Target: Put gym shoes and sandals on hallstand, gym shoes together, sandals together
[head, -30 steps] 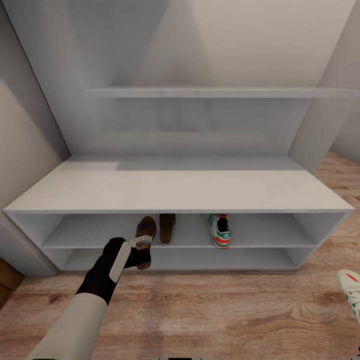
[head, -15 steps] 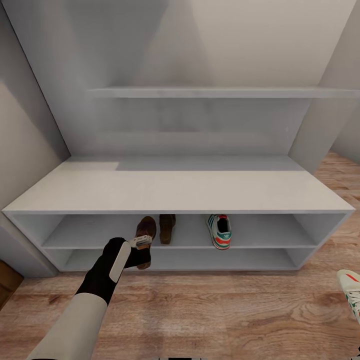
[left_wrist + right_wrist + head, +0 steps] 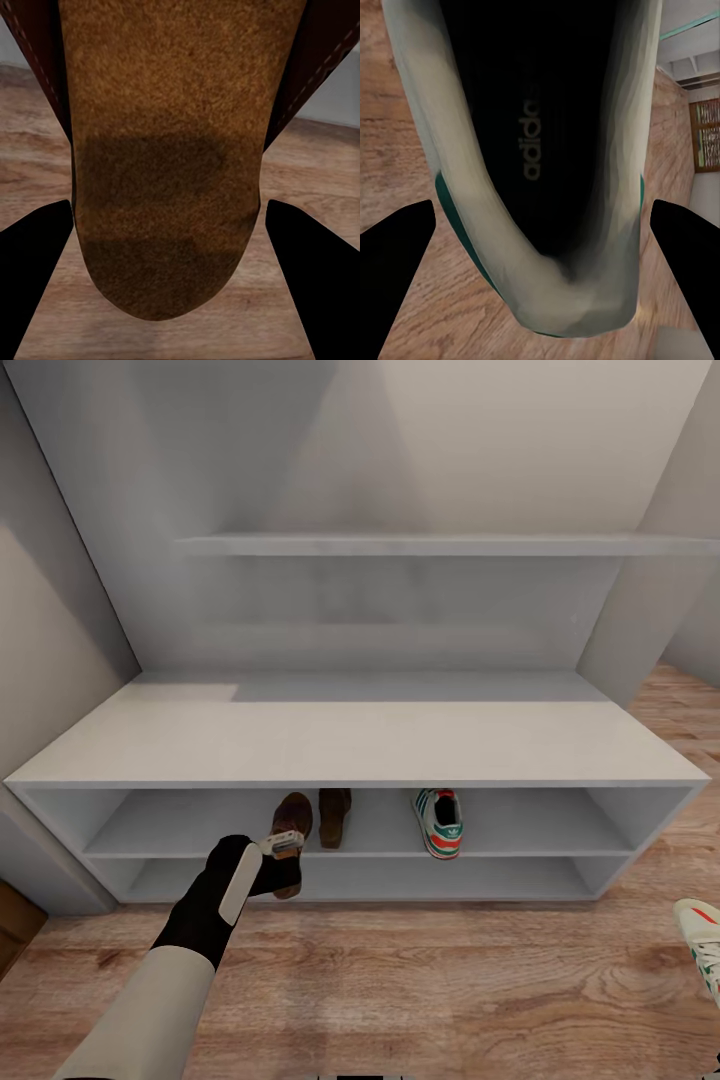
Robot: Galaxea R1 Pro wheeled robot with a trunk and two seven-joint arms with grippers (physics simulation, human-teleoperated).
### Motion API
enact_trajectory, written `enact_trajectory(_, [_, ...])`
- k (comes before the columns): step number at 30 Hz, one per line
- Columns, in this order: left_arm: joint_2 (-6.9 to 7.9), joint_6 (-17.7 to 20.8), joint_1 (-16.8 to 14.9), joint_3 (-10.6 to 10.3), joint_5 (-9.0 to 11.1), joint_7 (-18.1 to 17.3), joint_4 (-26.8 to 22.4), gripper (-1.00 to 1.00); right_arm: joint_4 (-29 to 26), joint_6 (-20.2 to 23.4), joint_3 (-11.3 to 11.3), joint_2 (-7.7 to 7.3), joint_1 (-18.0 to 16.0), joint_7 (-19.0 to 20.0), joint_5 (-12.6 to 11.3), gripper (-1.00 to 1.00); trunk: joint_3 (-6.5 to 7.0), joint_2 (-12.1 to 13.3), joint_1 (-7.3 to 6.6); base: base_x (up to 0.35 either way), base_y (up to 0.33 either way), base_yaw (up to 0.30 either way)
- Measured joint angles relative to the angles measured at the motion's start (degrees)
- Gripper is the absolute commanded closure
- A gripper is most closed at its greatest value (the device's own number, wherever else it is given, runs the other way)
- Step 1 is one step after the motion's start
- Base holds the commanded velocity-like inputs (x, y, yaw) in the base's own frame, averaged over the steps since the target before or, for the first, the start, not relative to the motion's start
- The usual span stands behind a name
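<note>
The pale hallstand (image 3: 360,745) stands ahead on the wood corridor floor (image 3: 420,980). My left gripper (image 3: 284,852) (image 3: 169,204) is shut on the heel end of one dark brown sandal (image 3: 293,818) (image 3: 169,112). That sandal's toe reaches into the upper open shelf and its heel juts past the shelf's front edge. The other sandal (image 3: 335,815) lies on that shelf right beside it. One gym shoe (image 3: 438,821) sits on the same shelf further right. My right gripper (image 3: 543,202) is shut on the second gym shoe (image 3: 532,150) (image 3: 703,940), above the floor.
A floating shelf (image 3: 440,545) hangs above the bench top. Grey walls close in at the left (image 3: 50,660) and right (image 3: 650,590) of the rack. The lower open shelf (image 3: 450,878) holds nothing.
</note>
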Motion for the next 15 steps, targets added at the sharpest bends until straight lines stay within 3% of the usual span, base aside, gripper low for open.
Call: enact_trajectory(15, [0.00, 0.0, 0.0, -0.1, 0.1, 0.0, -0.1, 1.00, 0.0, 0.0, 0.0, 0.00, 0.0, 0.0, 0.0, 1.00, 0.00, 0.0, 0.00, 0.000, 0.000, 0.000])
